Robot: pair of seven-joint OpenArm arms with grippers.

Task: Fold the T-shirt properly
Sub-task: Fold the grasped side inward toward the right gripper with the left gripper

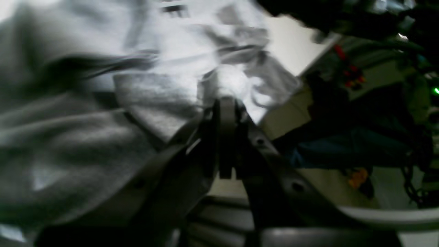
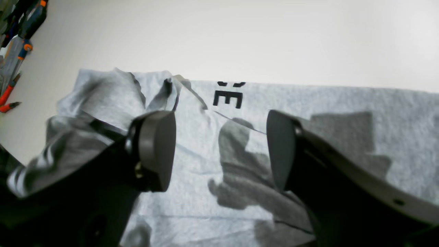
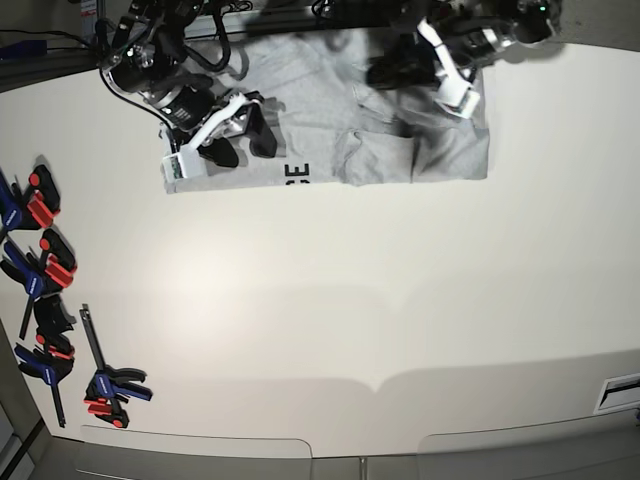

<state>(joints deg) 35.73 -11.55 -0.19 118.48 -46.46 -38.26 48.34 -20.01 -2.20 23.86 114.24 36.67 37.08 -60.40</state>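
The light grey T-shirt [image 3: 330, 130] lies crumpled along the far side of the white table [image 3: 350, 320], with black lettering [image 3: 298, 173] at its near edge. In the left wrist view my left gripper [image 1: 226, 103] is shut on a bunched fold of the shirt [image 1: 154, 85]; the picture is blurred. In the base view it [image 3: 385, 72] is over the shirt's upper right part. My right gripper [image 2: 219, 147] is open and empty, well above the shirt [image 2: 343, 103] near a black letter E [image 2: 228, 97]. In the base view it [image 3: 243, 148] is over the shirt's left end.
Several black, red and blue clamps [image 3: 45, 280] lie along the table's left edge, and some other tools show in the right wrist view [image 2: 20, 31]. Dark equipment and cables [image 1: 360, 68] stand past the table's far edge.
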